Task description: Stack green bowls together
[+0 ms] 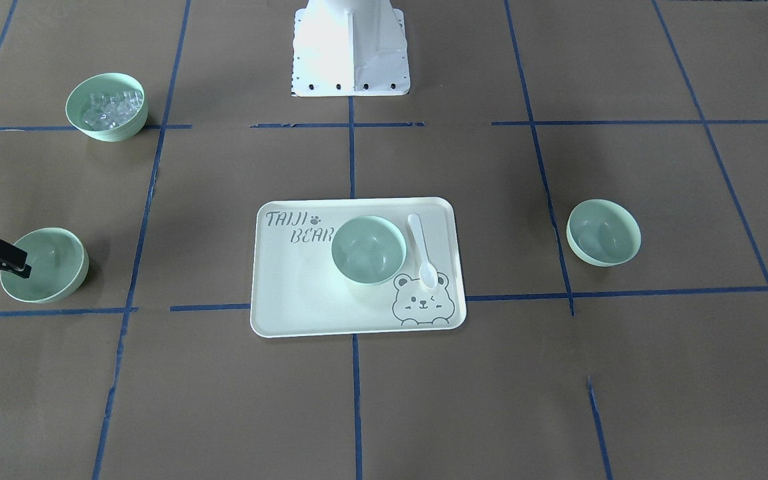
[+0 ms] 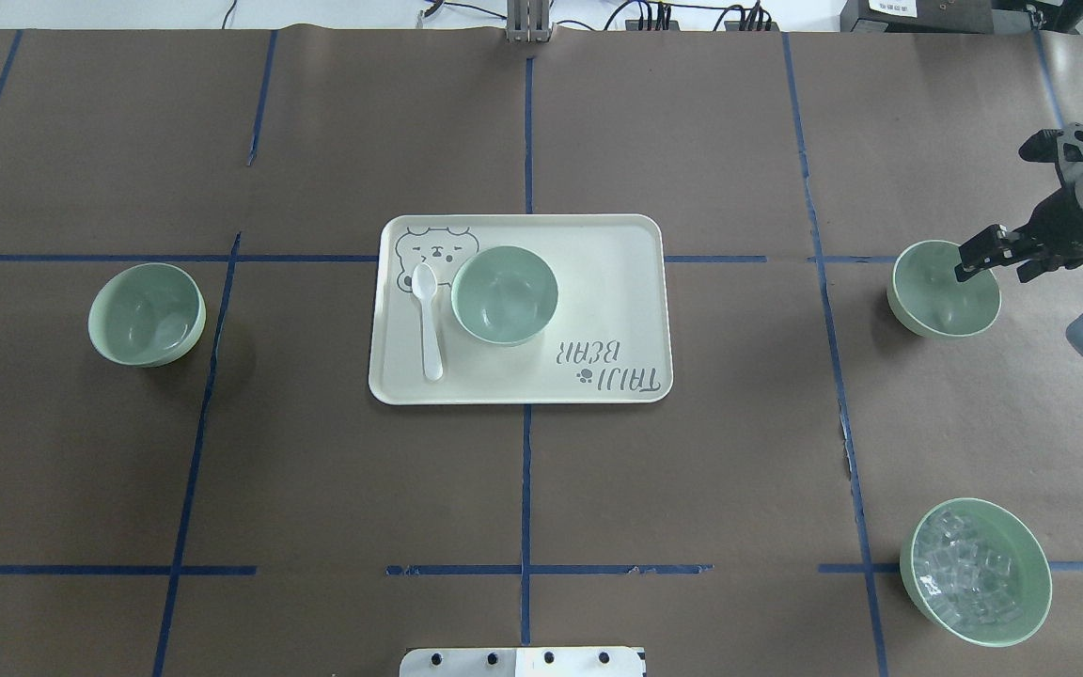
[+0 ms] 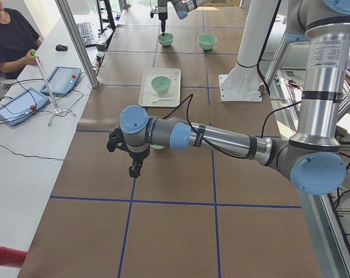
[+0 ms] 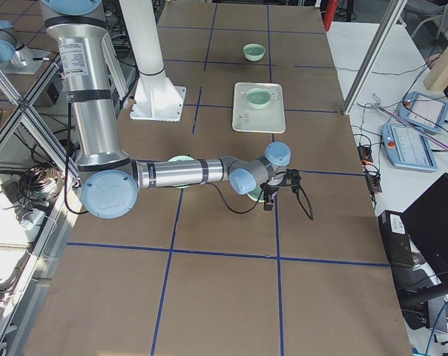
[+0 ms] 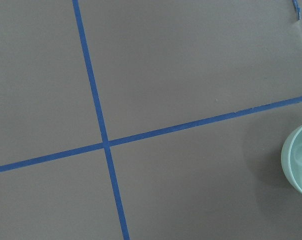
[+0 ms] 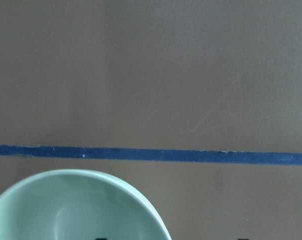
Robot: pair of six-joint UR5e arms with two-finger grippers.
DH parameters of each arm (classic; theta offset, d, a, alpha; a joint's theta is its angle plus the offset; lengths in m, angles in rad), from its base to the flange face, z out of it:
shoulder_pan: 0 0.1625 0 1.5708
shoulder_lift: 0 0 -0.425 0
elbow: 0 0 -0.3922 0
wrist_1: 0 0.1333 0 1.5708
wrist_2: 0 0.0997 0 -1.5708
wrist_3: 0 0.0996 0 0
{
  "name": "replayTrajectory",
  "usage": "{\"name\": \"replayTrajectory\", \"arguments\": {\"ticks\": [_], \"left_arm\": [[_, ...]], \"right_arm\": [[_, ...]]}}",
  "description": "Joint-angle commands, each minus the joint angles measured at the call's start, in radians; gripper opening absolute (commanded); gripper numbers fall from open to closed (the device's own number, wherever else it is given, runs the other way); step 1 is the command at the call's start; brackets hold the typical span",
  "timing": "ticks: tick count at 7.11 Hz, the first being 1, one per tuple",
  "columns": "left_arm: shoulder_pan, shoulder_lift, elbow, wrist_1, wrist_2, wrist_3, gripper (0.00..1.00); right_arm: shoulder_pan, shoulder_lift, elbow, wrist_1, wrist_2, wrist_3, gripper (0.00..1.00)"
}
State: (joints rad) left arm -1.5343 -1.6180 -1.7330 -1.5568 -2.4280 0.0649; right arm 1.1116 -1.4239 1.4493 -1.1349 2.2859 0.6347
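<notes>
Three green bowls stand apart. One (image 2: 147, 313) is on the left of the table, one (image 2: 504, 294) sits on the cream tray (image 2: 617, 282), and one (image 2: 944, 289) is on the right. My right gripper (image 2: 993, 271) is open at the right bowl (image 1: 44, 265). It straddles the bowl's outer rim, with one finger inside and one outside. The right wrist view shows that bowl (image 6: 76, 210) at the bottom edge. My left gripper (image 3: 132, 169) shows only in the exterior left view, above bare table short of the left bowl (image 5: 298, 160). I cannot tell whether it is open or shut.
A white spoon (image 2: 427, 320) lies on the tray beside the bowl. A straighter-sided mint bowl of clear cubes (image 2: 976, 571) stands near the robot's side at the right. The robot's base (image 1: 351, 50) is at the table's middle edge. Operators' tablets (image 3: 24, 101) lie on a side table.
</notes>
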Motion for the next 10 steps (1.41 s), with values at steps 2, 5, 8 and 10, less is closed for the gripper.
{"name": "replayTrajectory", "arguments": {"ticks": [2, 5, 8, 10], "left_arm": [[0.000, 0.001, 0.000, -0.009, 0.001, -0.004, 1.00], [0.000, 0.003, 0.000, -0.009, 0.001, -0.002, 1.00], [0.000, 0.003, 0.000, -0.009, 0.000, 0.001, 1.00], [0.000, 0.003, 0.000, -0.009, 0.000, -0.002, 1.00]], "right_arm": [[-0.004, -0.009, -0.006, 0.004, 0.000, 0.005, 0.00], [-0.009, -0.004, 0.075, 0.020, 0.015, 0.078, 0.00], [-0.151, 0.084, 0.273, 0.011, 0.015, 0.490, 0.00], [-0.310, 0.264, 0.269, 0.009, -0.055, 0.756, 0.00]]}}
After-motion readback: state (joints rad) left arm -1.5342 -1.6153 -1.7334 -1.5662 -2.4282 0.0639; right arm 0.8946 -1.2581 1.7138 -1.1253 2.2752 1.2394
